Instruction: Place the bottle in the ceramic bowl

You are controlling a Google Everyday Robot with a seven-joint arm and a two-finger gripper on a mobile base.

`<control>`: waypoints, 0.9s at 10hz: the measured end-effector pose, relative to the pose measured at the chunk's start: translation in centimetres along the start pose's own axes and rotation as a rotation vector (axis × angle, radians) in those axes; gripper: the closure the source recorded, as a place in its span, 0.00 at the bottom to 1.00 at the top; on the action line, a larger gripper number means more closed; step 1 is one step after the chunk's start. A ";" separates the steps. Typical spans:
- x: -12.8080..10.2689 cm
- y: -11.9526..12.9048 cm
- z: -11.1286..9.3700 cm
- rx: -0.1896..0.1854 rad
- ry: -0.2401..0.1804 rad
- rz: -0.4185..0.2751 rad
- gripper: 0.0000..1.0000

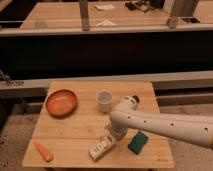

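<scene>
The bottle point(101, 148) lies on its side near the front edge of the small wooden table point(75, 127); it is whitish with a pale printed label. The ceramic bowl point(61, 102) is orange-brown and round, at the table's back left. My gripper point(116, 139) points down from the white arm point(165, 124), right at the bottle's right end; the wrist hides most of it.
A white translucent cup point(104, 100) stands at the table's back middle. A green sponge point(138, 142) lies at the front right. An orange carrot-like object point(43, 152) lies at the front left. A dark counter and rail run behind the table.
</scene>
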State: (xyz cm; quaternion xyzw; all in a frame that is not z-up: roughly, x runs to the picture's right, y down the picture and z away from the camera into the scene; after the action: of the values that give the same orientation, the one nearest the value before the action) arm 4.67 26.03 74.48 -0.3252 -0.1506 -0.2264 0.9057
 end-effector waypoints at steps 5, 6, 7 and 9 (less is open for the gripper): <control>-0.8 0.1 1.2 -0.014 0.000 -0.030 0.25; -1.0 0.1 1.3 -0.017 0.001 -0.039 0.25; -1.1 0.0 1.4 -0.018 0.002 -0.042 0.25; -1.3 0.2 2.1 -0.023 0.002 -0.050 0.26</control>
State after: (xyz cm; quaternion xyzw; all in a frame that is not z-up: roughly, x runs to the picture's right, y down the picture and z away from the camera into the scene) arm 3.37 27.95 75.44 -0.3315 -0.1553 -0.2508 0.8962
